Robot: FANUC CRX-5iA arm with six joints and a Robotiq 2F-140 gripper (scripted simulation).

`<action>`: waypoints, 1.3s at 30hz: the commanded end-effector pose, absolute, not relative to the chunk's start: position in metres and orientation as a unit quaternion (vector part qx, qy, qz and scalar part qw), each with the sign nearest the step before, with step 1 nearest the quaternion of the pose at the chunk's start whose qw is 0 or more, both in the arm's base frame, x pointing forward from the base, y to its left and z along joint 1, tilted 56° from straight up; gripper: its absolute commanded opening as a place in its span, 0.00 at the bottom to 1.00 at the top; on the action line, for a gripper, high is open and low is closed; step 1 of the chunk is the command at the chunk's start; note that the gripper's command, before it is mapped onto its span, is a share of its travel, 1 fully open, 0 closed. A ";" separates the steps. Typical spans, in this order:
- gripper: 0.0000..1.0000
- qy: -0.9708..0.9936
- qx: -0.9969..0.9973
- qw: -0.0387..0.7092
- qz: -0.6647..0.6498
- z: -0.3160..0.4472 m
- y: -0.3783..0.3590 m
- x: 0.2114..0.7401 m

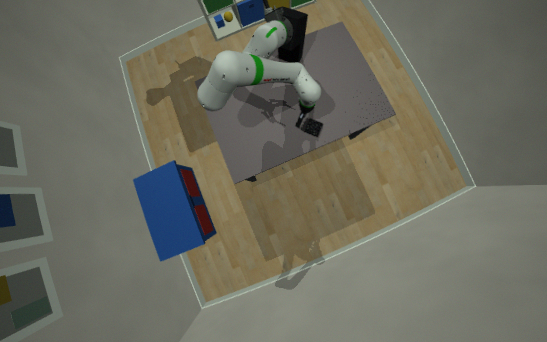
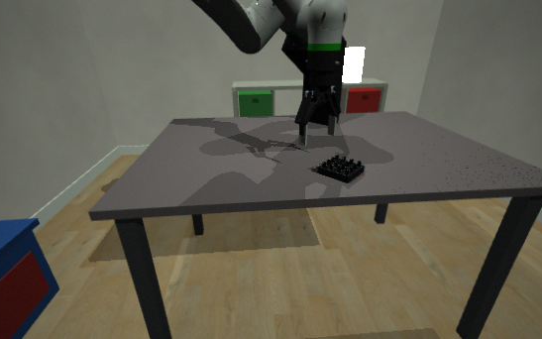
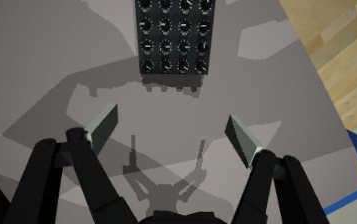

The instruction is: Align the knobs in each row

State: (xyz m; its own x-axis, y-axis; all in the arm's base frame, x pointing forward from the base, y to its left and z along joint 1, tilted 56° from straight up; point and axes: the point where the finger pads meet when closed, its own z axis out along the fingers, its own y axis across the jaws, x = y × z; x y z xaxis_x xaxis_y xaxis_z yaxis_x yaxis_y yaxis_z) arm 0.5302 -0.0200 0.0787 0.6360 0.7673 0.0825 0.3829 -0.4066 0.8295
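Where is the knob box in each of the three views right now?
Top: knob box right of centre on the grey table, just beyond the open gripper.
Exterior: mid-frame on the table, right of and nearer the camera than the gripper.
Wrist: top centre, cut off by the upper edge, ahead of the fingers.
Shared landmark: the open gripper.
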 end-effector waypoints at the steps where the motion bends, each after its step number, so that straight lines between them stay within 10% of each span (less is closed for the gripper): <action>1: 1.00 0.357 0.805 0.411 0.234 0.079 -0.020 0.530; 39: 1.00 -0.059 0.877 0.257 0.402 0.099 0.048 0.585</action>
State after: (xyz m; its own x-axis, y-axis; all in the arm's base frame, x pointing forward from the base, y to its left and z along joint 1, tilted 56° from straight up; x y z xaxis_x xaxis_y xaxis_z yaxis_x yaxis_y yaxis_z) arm 0.5792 0.0384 0.0974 0.7070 0.2084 0.6758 -0.2180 -0.8449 0.4886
